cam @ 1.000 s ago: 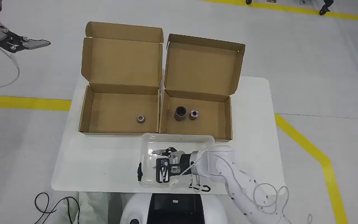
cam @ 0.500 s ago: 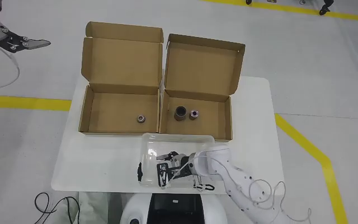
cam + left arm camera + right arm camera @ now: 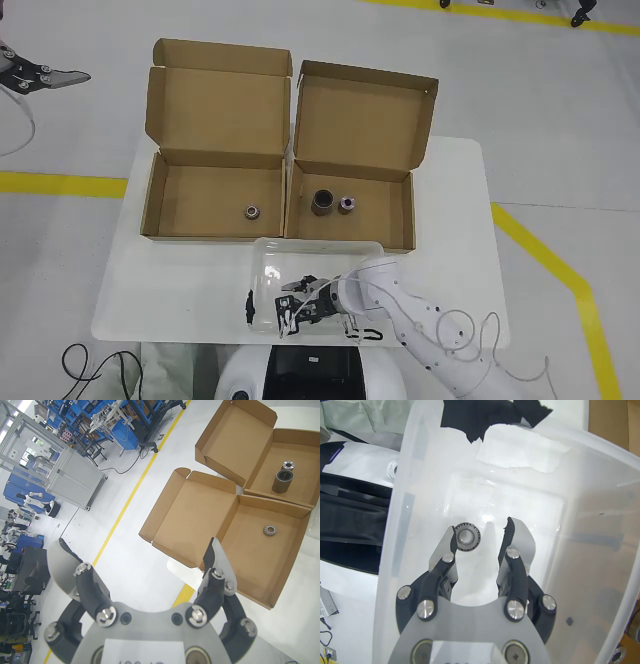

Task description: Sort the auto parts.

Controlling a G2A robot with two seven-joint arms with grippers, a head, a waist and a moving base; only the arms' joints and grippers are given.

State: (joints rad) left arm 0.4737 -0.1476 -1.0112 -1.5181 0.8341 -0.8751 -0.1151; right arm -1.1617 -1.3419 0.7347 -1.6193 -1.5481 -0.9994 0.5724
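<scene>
- A small silver ribbed metal bearing ring (image 3: 467, 540) lies on the clear plastic bin's (image 3: 595, 525) floor.
- The right gripper (image 3: 481, 526) gapes around it, the ring just beside one finger.
- The left gripper (image 3: 136, 542) is spread wide.

Steel bearing (image 3: 467, 540) in clear bin (image 3: 395, 525); second bearing (image 3: 251, 211) in left box (image 3: 195, 190).

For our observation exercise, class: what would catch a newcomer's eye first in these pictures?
The open right tool hangs inside the clear bin at the table's near edge, a bearing lying beside one finger. Behind it, the left box holds a second bearing, the right box a sleeve and a small ring.
</scene>
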